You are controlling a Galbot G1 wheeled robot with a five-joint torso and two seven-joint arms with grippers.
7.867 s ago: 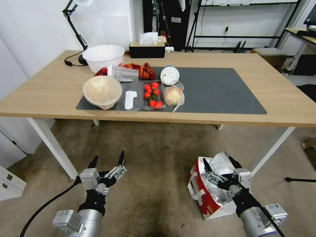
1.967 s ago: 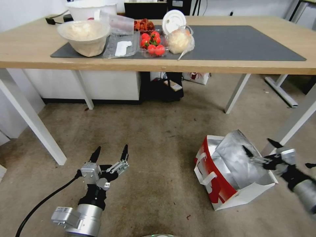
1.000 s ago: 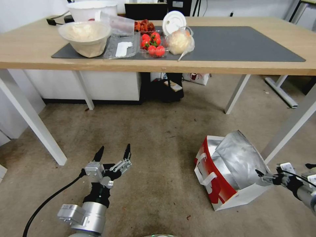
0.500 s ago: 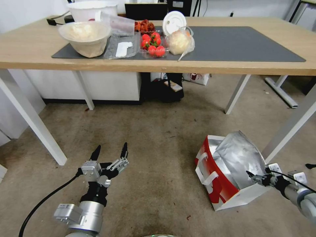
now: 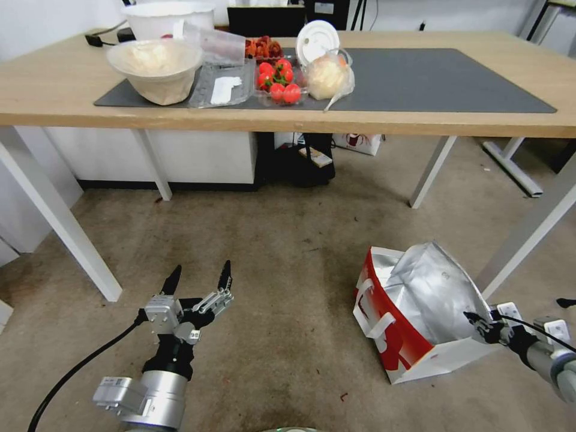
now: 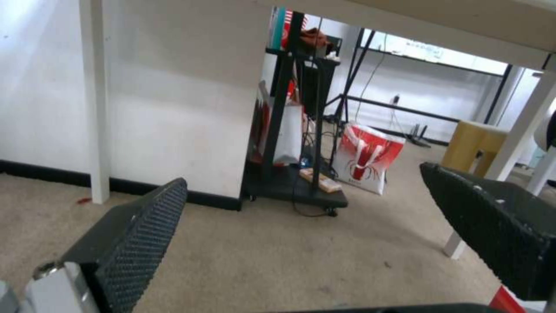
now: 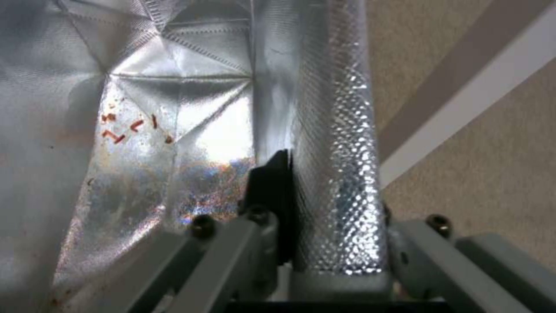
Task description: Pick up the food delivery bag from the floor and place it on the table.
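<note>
Worn beige-brown carpet floor stretched beneath the big light-wood table. On it we saw the boxy red-and-white paper delivery bag with silver foil lining, near a white table leg. Our right gripper was clamped on its foil wall; our left gripper hung spread and idle. We judged the grasp made: lifting comes next, needing a firm hold on thin foil.

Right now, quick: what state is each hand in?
Left hand: open, empty, above the floor.
Right hand: shut on the food delivery bag, pinching its foil wall.
</note>
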